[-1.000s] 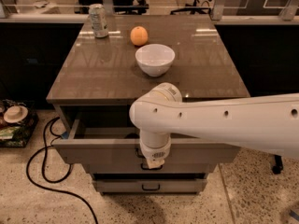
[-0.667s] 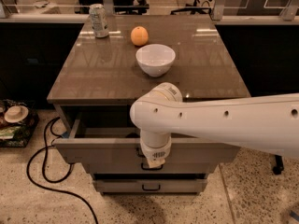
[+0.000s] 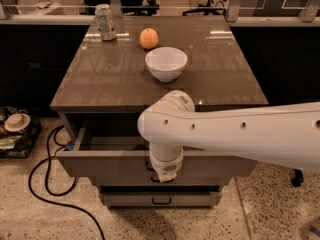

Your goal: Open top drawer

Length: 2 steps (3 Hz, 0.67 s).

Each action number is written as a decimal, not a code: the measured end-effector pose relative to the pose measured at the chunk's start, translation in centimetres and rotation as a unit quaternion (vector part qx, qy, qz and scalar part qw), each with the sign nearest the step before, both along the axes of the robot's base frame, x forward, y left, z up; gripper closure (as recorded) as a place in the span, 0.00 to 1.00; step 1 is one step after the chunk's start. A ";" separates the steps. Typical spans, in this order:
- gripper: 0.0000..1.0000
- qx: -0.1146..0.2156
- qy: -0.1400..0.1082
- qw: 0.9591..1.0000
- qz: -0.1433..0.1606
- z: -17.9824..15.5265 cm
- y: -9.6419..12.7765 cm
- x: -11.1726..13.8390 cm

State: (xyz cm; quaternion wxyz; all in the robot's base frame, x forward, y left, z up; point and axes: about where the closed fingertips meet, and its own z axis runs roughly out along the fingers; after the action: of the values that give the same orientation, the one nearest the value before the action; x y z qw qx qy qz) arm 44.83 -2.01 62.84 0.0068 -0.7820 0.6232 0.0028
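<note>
The top drawer (image 3: 107,163) of the grey-beige cabinet stands pulled out toward me, and its dark inside (image 3: 107,134) shows under the tabletop edge. My white arm reaches in from the right. Its wrist covers the middle of the drawer front, and my gripper (image 3: 163,176) sits at the spot of the black bar handle, which is mostly hidden behind it. A narrower lower drawer (image 3: 125,200) with a black handle (image 3: 161,201) is shut below.
On the brown tabletop (image 3: 100,79) stand a white bowl (image 3: 166,63), an orange (image 3: 148,38) and a soda can (image 3: 105,22). A black cable (image 3: 42,186) loops on the speckled floor at the left, next to a bin of clutter (image 3: 15,131).
</note>
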 end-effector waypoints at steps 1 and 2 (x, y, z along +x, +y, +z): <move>1.00 -0.008 -0.020 1.000 0.001 0.4 0.2 -1.1; 1.00 -0.008 -0.020 1.000 0.001 0.4 0.2 -1.1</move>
State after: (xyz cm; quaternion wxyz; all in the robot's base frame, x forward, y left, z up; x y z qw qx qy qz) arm 43.69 -1.79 63.22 0.0129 -0.7827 0.6220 -0.0178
